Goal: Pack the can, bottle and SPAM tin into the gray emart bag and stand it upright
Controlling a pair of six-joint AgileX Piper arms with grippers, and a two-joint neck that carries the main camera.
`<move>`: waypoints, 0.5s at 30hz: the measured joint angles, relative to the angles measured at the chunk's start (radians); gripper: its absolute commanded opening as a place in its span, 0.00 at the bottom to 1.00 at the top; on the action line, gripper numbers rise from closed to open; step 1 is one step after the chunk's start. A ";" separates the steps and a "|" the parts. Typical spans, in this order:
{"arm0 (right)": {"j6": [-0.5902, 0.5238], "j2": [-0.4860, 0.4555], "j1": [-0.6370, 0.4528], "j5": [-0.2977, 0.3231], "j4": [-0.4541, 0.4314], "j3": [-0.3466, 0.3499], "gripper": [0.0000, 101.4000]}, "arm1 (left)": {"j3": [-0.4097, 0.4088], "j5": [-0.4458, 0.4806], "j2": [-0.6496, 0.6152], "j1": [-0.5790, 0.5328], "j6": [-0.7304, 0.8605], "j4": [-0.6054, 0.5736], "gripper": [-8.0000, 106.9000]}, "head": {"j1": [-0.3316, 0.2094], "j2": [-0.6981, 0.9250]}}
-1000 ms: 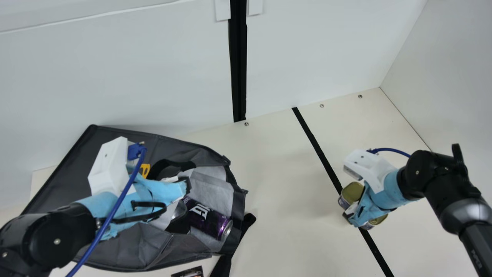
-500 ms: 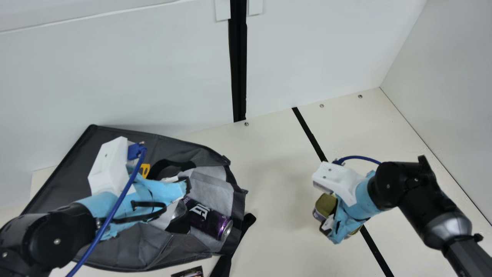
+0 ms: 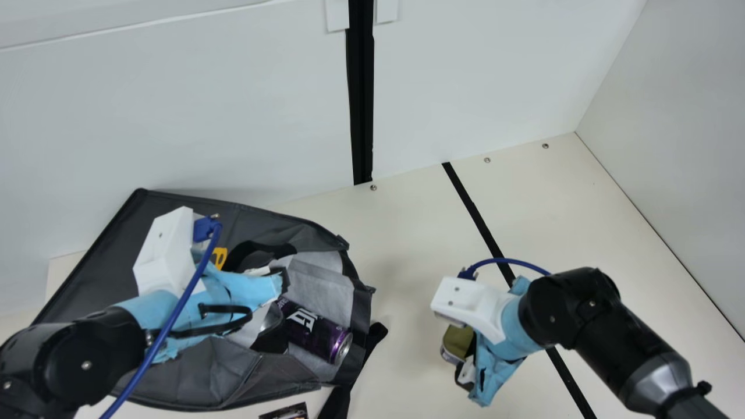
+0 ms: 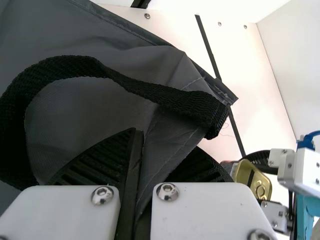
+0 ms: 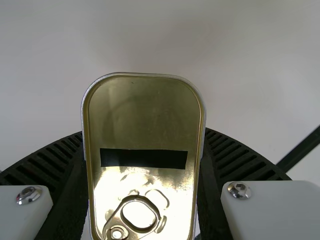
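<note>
The gray emart bag [image 3: 192, 372] lies on its side at the left, mouth facing right. A purple can [image 3: 317, 333] rests in its mouth beside a silvery rounded object [image 3: 269, 319], partly hidden. My left gripper [image 3: 282, 282] is at the mouth's upper part; in the left wrist view this gripper [image 4: 145, 160] is shut on the bag's fabric [image 4: 165, 135]. Right of the bag, my right gripper [image 3: 470, 375] holds the SPAM tin [image 3: 457, 342] over the table. The right wrist view has the tin [image 5: 142, 115] squeezed between both fingers of the gripper [image 5: 145, 145], its ring-pull lid facing the camera.
A black strap [image 3: 375, 334] trails from the bag's mouth onto the table [image 3: 419, 267]. A small dark printed item [image 3: 285, 412] lies at the near edge, below the bag. White walls stand behind and at the right.
Carrying the tin, my right gripper has moved left toward the bag and somewhat nearer the table's front. The left arm and the bag have kept still.
</note>
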 measured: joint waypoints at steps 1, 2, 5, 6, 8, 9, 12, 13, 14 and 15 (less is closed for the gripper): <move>0.004 -0.002 0.015 -0.002 0.000 0.003 0.00 | 0.000 0.000 0.000 0.000 0.000 0.000 0.00 | 0.000 0.000; 0.010 -0.005 0.034 -0.002 0.000 0.005 0.00 | 0.000 0.000 0.000 0.000 0.000 0.000 0.00 | 0.000 0.000; 0.031 -0.012 0.090 -0.002 0.002 0.012 0.00 | 0.000 0.000 0.000 0.000 0.000 0.000 0.00 | 0.000 0.000; 0.037 -0.013 0.109 -0.002 0.003 0.013 0.00 | 0.000 0.000 0.000 0.000 0.000 0.000 0.00 | 0.000 0.000; 0.052 -0.014 0.142 -0.007 0.014 0.017 0.00 | 0.000 0.000 0.000 0.000 0.000 0.000 0.00 | 0.000 -0.002; 0.057 -0.015 0.159 -0.010 0.021 0.019 0.00 | 0.000 0.000 0.000 0.000 0.000 0.000 0.00 | 0.000 0.000; 0.069 -0.016 0.203 -0.031 0.046 0.021 0.00 | 0.000 0.000 0.000 0.000 0.000 0.000 0.00 | 0.000 0.000; 0.072 -0.016 0.216 -0.041 0.054 0.022 0.00 | 0.000 0.000 0.000 0.000 0.000 0.000 0.00 | 0.000 -0.002; 0.074 -0.016 0.228 -0.050 0.064 0.024 0.00 | 0.000 0.000 0.000 0.000 0.000 0.000 0.00 | 0.000 -0.002; 0.074 -0.016 0.239 -0.061 0.077 0.027 0.00 | 0.000 0.000 0.000 0.000 0.000 0.000 0.00 | 0.000 -0.002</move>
